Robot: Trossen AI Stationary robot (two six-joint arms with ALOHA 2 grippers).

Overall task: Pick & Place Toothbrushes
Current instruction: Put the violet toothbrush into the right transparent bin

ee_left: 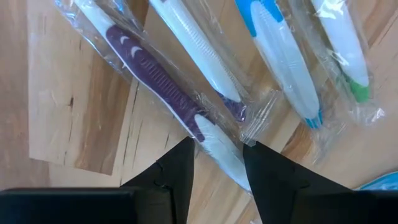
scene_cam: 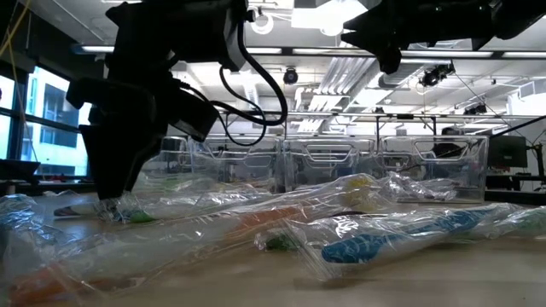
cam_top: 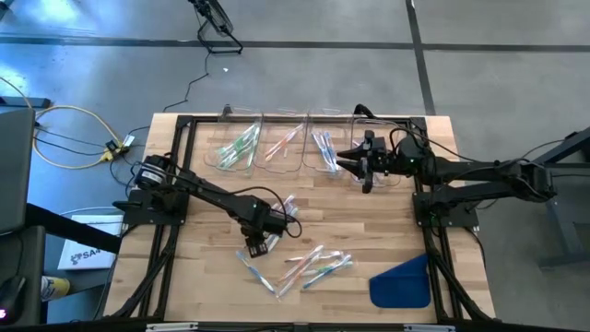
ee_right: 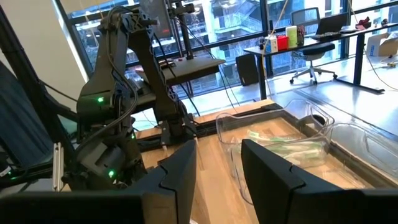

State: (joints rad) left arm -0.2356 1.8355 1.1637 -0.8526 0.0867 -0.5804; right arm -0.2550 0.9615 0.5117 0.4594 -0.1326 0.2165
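Several wrapped toothbrushes (cam_top: 313,263) lie loose on the wooden table (cam_top: 369,231), each in a clear sleeve. My left gripper (cam_top: 258,244) points down over them and is open. In the left wrist view its fingers (ee_left: 180,171) stand on either side of the white handle end (ee_left: 217,152) of a purple-and-white toothbrush (ee_left: 149,68), which lies flat on the wood. White, blue and green toothbrushes (ee_left: 280,56) lie beside it. My right gripper (cam_top: 341,164) hangs level above the far bins, open and empty (ee_right: 217,146).
Clear bins (cam_top: 286,143) stand in a row along the far edge, with green, pink and blue toothbrushes sorted into them. A blue flat piece (cam_top: 403,281) lies at the near right. More wrapped toothbrushes (scene_cam: 358,247) crowd the near middle.
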